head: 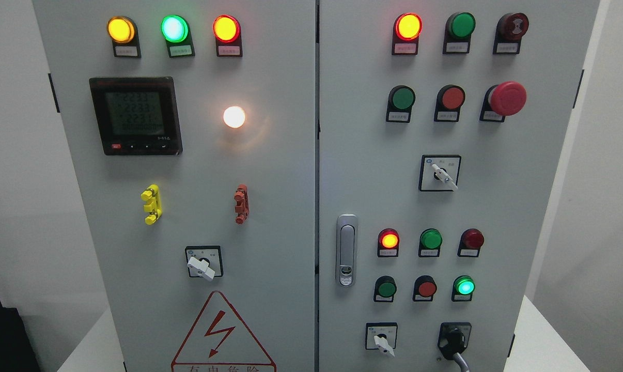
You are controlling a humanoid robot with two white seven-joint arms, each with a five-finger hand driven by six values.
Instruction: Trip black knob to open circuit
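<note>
The black knob point(453, 339) sits at the lower right corner of the right door of a grey electrical cabinet point(291, 170), on a black square plate, its handle pointing down and to the right toward the bottom edge of the view; just to its left is a small selector switch with a white handle point(383, 342). Neither hand of the robot shows in the view, so whether their fingers are apart or together cannot be told.

Above the knob stand two rows of three: a lit red lamp point(389, 240), a green lamp and a dark red one; below them a green button, a red button and a glowing green lamp point(464, 286). Higher on the same door is another white-handled selector point(442, 174); a red mushroom button point(507, 98) stands at the upper right. A metal door latch point(346, 250) runs upright near the door's left edge.

On the left door are a digital meter point(135, 115), a bright white lamp point(234, 117), and a triangular warning sign point(219, 336) with a lightning bolt at the bottom.
</note>
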